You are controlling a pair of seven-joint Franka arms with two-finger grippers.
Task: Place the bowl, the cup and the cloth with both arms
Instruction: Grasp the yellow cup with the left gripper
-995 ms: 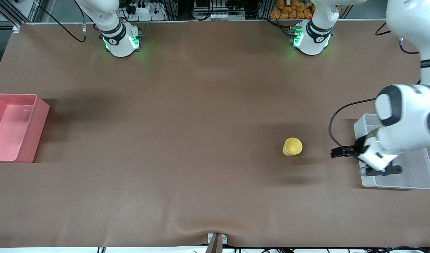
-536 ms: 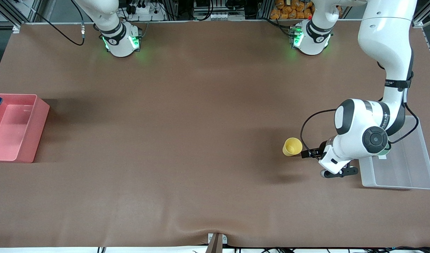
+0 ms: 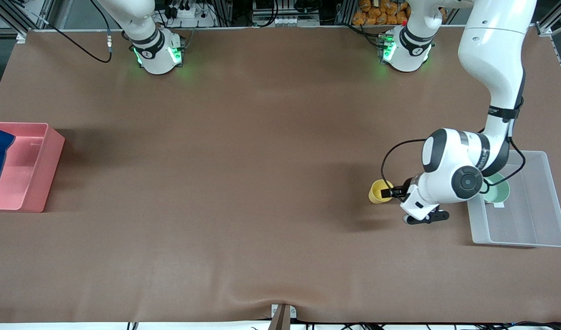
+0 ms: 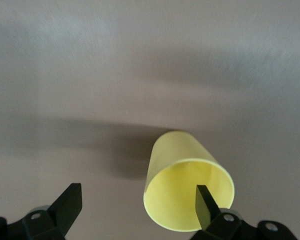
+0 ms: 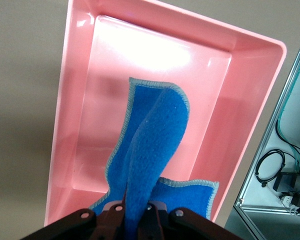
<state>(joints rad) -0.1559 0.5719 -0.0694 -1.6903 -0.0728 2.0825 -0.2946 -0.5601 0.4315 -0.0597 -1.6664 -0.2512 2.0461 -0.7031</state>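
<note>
Already the bowl (image 3: 498, 192) sits in the clear bin (image 3: 544, 201). Left claw (image 4: 135, 207), open wide, straddles the cup's (image 3: 378, 191) rim on the table (image 3: 262, 160). Right claw (image 5: 135, 210), clamped on the cloth (image 5: 152, 145), dangles it over the pink bin (image 5: 240, 100); cup and cloth remain unplaced.

The left gripper (image 3: 392, 192) hangs low over the worktop, jaws spread wide, one finger (image 4: 206, 206) inside a rim. The right gripper (image 5: 136, 210) is clamped on fabric.
</note>
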